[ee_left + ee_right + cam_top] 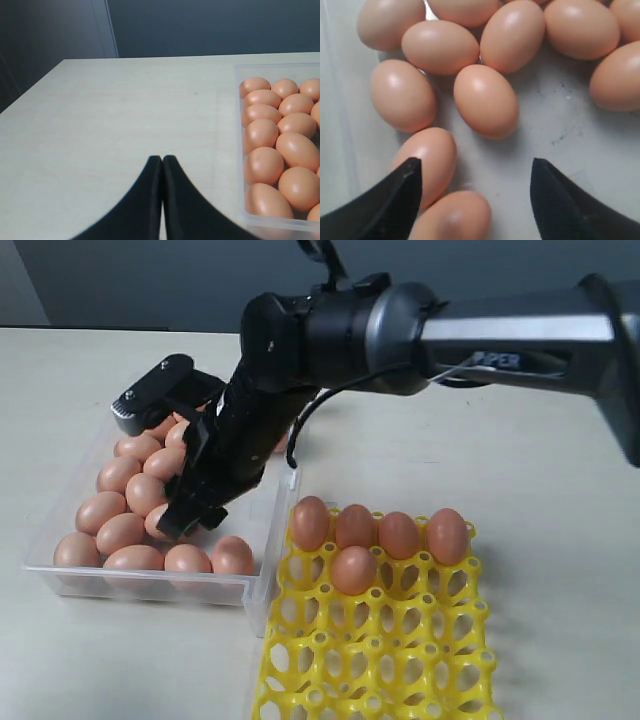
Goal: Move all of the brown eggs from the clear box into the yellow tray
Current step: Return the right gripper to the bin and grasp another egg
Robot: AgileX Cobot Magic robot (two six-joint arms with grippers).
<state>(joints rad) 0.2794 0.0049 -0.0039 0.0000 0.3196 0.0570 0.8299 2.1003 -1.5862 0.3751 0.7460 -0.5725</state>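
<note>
The right hand (475, 165) hangs open and empty over the brown eggs (486, 100). They look smooth, rounded and probably brittle, so grip one gently across its middle.

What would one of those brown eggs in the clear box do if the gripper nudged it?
Probably roll: the brown eggs are rounded and lie loose on the clear box floor. A curved shell might slip sideways from the open right gripper. If real, it could crack under a hard squeeze.
</note>
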